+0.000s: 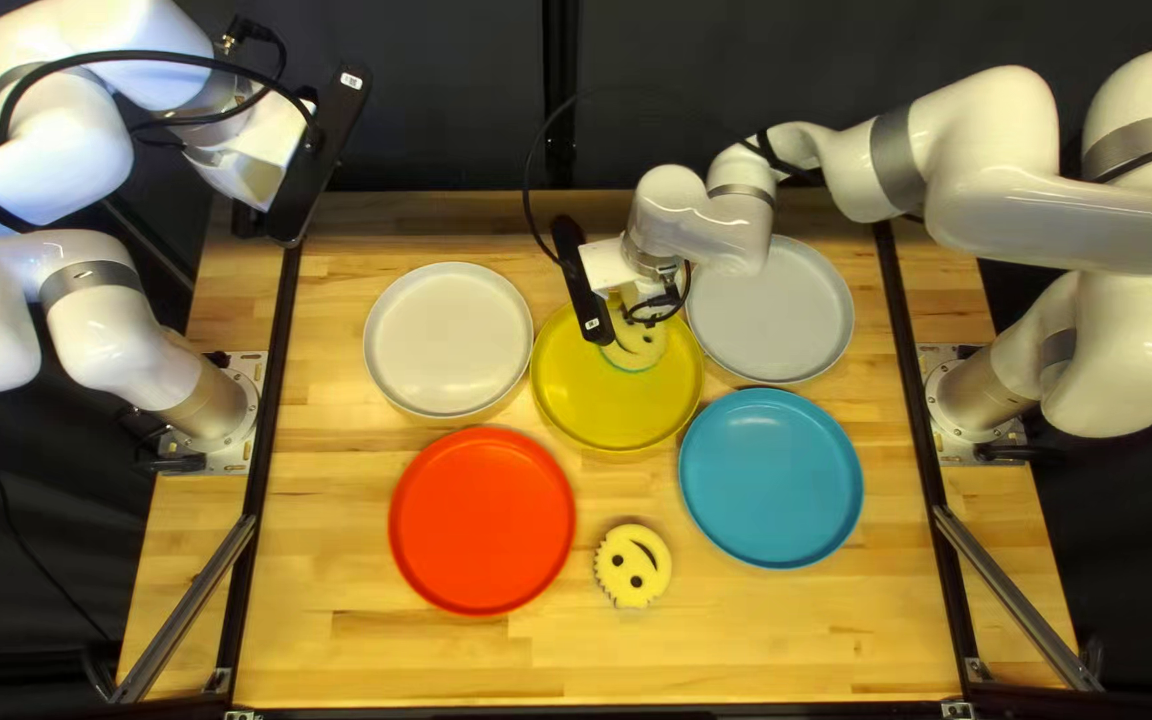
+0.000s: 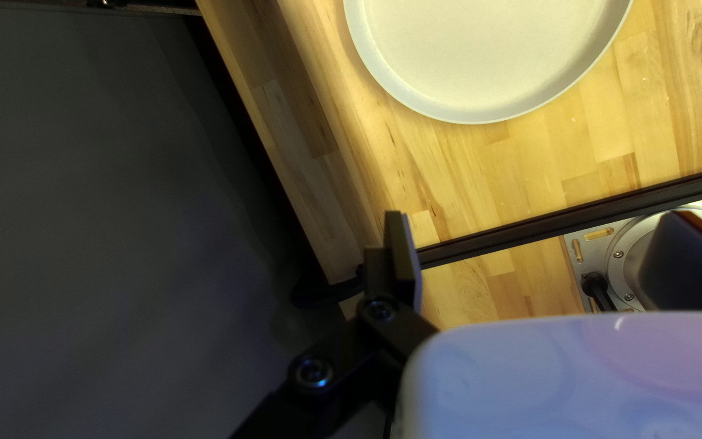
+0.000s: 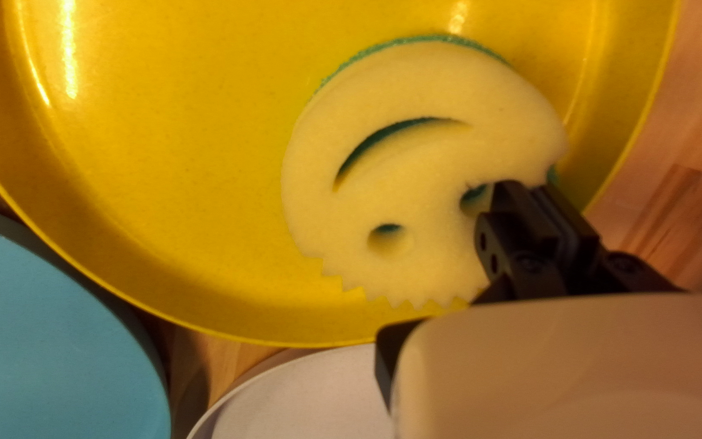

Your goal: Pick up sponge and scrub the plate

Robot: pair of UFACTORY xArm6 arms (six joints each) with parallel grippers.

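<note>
A round yellow smiley sponge with a green scrub side lies face up inside the yellow plate, near its rim. My right gripper is shut on the sponge's edge, by one eye hole. From above, the sponge sits in the far part of the yellow plate, under the right gripper. A second smiley sponge lies loose on the table, toward the near edge. My left gripper hangs raised over the table's far left corner, open and empty.
Around the yellow plate stand a white plate, a grey plate, a blue plate and an orange plate. The white plate lies ahead of the left gripper. Black rails run along both table sides.
</note>
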